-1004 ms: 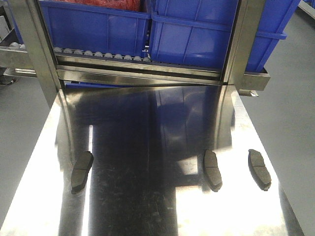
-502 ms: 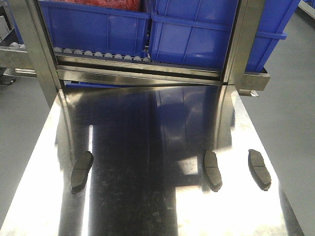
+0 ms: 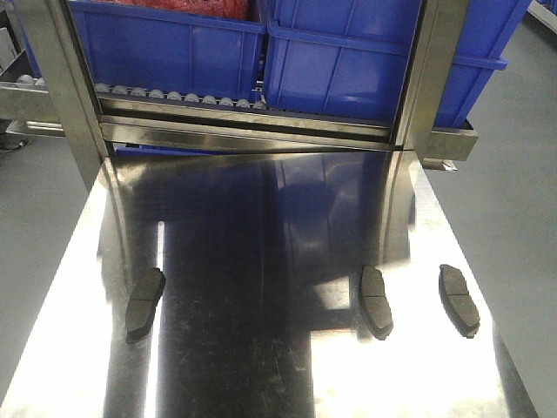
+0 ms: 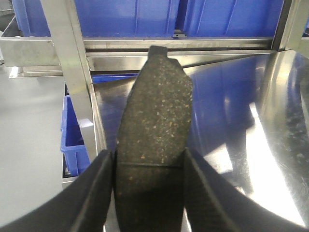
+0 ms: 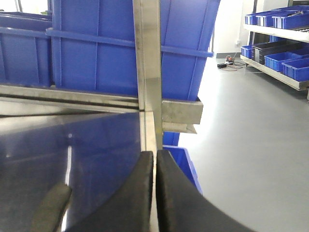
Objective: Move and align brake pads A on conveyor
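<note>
The left gripper [image 4: 147, 162] clamps one brake pad [image 4: 155, 108] by its near end, most jutting beyond the jaws, so a swing could twist it loose; the right gripper [image 5: 155, 162] is pinched empty, three pads [image 3: 376, 301] on the tabletop [image 3: 261, 366] beyond.

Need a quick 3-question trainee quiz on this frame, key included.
1. How many brake pads lie on the steel tabletop in the front view?
2. True or false: the right end effector grips a pad.
3. The left end effector holds: A) a wrench B) a brake pad C) nothing.
Key: 1) three; 2) false, it is shut on nothing; 3) B.
</note>
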`<state>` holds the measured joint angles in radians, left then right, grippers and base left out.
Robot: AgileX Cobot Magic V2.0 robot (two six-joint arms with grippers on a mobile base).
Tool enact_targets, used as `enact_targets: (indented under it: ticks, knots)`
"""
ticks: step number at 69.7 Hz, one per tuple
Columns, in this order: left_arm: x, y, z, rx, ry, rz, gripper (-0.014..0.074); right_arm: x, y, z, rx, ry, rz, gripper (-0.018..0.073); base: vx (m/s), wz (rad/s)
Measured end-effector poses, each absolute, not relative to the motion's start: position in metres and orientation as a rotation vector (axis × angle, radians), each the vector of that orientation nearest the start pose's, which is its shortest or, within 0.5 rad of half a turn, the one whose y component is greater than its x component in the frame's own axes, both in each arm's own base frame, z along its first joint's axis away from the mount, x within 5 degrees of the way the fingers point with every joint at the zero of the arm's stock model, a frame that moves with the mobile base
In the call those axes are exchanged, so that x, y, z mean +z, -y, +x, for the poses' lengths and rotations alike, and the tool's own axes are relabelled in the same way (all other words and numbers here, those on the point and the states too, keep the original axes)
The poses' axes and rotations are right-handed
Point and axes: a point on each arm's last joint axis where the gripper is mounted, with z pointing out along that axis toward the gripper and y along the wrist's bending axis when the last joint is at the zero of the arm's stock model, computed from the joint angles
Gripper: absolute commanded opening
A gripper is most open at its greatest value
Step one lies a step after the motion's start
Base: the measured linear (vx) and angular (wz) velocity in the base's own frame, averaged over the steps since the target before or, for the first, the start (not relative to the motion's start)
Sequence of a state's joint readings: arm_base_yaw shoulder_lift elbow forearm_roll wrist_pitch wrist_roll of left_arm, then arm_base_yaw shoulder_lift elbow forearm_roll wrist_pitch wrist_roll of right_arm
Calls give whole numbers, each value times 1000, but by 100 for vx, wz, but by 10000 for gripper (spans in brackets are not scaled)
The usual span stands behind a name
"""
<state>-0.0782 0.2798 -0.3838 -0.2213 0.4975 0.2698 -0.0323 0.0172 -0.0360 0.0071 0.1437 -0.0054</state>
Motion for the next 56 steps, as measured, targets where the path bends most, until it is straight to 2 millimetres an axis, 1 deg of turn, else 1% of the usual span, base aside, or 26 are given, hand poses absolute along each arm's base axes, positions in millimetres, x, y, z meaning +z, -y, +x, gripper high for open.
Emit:
enact_targets:
  ticks: [9,12,18,19,26,33,37,42,46,50,53,54,56]
  knots:
    - [281,15,67,-101,-1855,215,114,255,2,63,-43,-1637,5,-3,0,0]
    - [281,15,67,-101,-1855,215,114,275,2,68,-48,-1657,-1,-3,0,0]
    - [281,15,67,-101,-1855,215,114,298,3,84,-50,-1751,-7,-3,0,0]
    - [281,15,67,-101,-1855,215,114,304,3,86,-51,-1757,-9,-3,0,0]
    - [281,15,67,-101,-1855,215,114,320,3,109,-58,-1884,-24,-3,0,0]
    - [281,15,67,-101,-1855,215,114,321,4,132,-76,-2019,-55,-1,0,0]
    - [281,15,67,-101,-1855,215,114,317,5,144,-75,-2087,-62,9,0,0]
    - [281,15,67,-101,-1855,215,114,311,5,156,-74,-2143,-66,54,0,0]
    - [281,15,67,-101,-1855,215,114,305,5,163,-72,-2182,-68,124,0,0]
    - [281,15,67,-101,-1855,215,114,301,5,167,-71,-2207,-69,232,0,0]
    - [281,15,67,-101,-1855,215,114,299,5,169,-70,-2218,-70,323,0,0]
    - [281,15,67,-101,-1855,215,114,299,5,169,-70,-2220,-70,371,0,0]
    - [281,15,67,-101,-1855,215,114,298,6,170,-70,-2226,-71,438,0,0]
